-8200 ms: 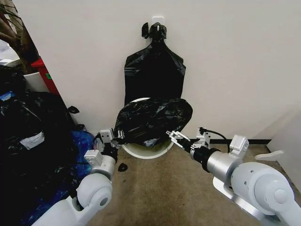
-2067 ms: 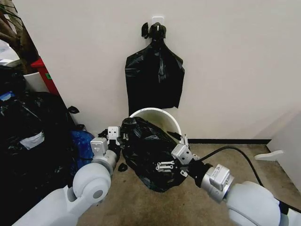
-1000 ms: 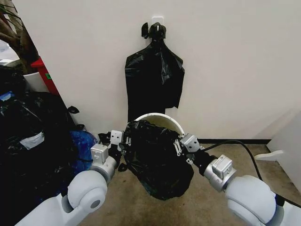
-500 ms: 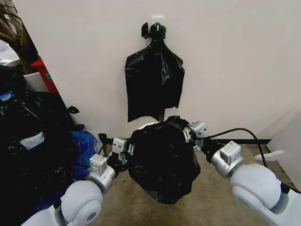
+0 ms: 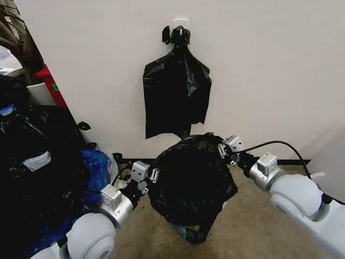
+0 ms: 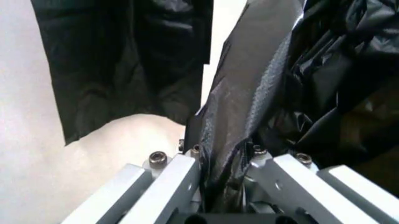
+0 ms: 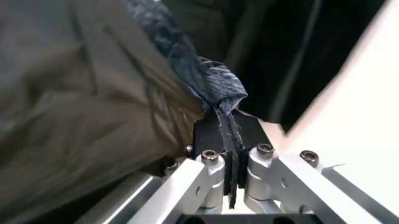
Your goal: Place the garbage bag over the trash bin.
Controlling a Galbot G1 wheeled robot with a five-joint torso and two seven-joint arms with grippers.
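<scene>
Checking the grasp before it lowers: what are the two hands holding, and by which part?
Both hold the thin, glossy black plastic garbage bag by its edge: left hand one side, right hand the other.

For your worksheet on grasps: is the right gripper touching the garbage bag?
Touching. In the right wrist view the right gripper is shut on a bunched fold of the garbage bag, with the plastic pinched between its pads.

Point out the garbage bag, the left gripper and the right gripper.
garbage bag (image 5: 191,181), head view, middle of its stretched front.
left gripper (image 5: 152,175), head view, fingertips at the bag's edge.
right gripper (image 5: 221,149), head view, fingertips at the bag's edge.
</scene>
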